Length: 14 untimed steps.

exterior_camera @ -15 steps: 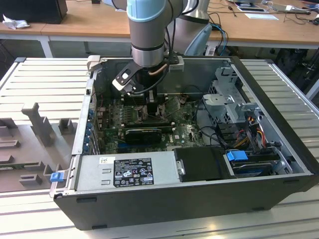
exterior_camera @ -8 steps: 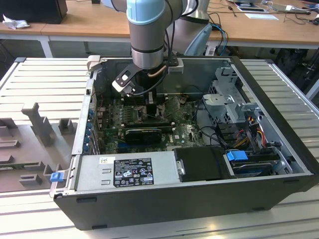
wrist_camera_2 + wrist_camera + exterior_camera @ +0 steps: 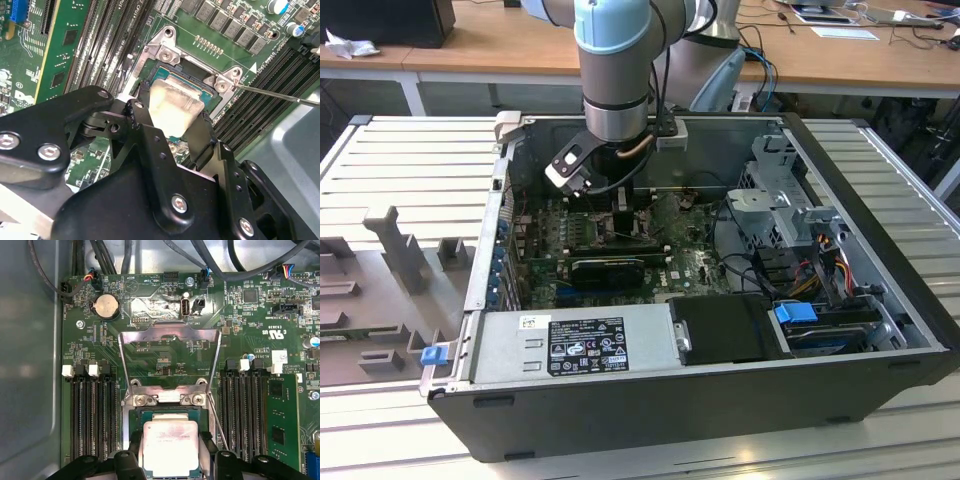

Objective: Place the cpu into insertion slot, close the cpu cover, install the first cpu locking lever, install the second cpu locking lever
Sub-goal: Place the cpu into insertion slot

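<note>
Deep inside the open computer case, toward its far wall and to the exterior view's left of the grey drive cage, my gripper reaches down onto the green motherboard. My fingers are drawn narrow and clasp the cpu by two opposite edges. Its pale silvery face looks up between them in both wrist views. The chip sits directly over the insertion slot, whose dark rim shows just past its far edge. Whether it is fully bedded or just above the socket floor I cannot tell.

The cpu cover is swung up and back on the far side of the socket, its cut-out middle showing the board behind it. A thin wire locking lever runs out from the socket's corner, unlatched as far as I can judge. Black memory slots flank the socket on both sides.

I judge the first step to be in hand: seating the chip. The cover and both levers are not yet dealt with. The move ahead calls for the chip to be square to the rim and level, with no sideways slide or hard push, since the contacts beneath are likely delicate. My fingers would have to part gently so they do not drag the chip askew.
</note>
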{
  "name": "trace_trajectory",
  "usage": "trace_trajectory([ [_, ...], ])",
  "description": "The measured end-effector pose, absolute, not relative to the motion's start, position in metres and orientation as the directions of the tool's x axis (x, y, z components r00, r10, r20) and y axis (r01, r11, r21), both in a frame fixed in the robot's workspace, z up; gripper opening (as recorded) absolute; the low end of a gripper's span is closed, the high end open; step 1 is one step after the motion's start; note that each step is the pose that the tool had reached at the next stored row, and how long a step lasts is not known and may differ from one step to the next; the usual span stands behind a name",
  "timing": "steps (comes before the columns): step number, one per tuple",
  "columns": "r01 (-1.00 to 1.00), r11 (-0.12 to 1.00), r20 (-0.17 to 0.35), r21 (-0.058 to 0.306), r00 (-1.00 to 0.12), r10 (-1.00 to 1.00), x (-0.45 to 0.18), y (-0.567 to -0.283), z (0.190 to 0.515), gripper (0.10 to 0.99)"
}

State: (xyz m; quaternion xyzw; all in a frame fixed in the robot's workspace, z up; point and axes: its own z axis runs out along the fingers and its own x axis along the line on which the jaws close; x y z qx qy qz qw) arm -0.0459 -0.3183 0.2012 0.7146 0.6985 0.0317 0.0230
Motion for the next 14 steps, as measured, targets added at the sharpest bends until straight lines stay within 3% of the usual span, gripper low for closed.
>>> trace_trajectory([
  [2, 0.997, -0.023, 0.013, 0.077, 0.022, 1.000, -0.046, -0.318, 0.201, 0.545],
  [3, 0.997, -0.023, 0.013, 0.077, 0.022, 1.000, -0.046, -0.318, 0.201, 0.608],
  [8, 0.997, -0.023, 0.013, 0.077, 0.022, 1.000, -0.046, -0.318, 0.211, 0.592],
  [14, 0.998, -0.023, 0.013, 0.053, 0.023, 1.000, -0.041, -0.318, 0.215, 0.224],
])
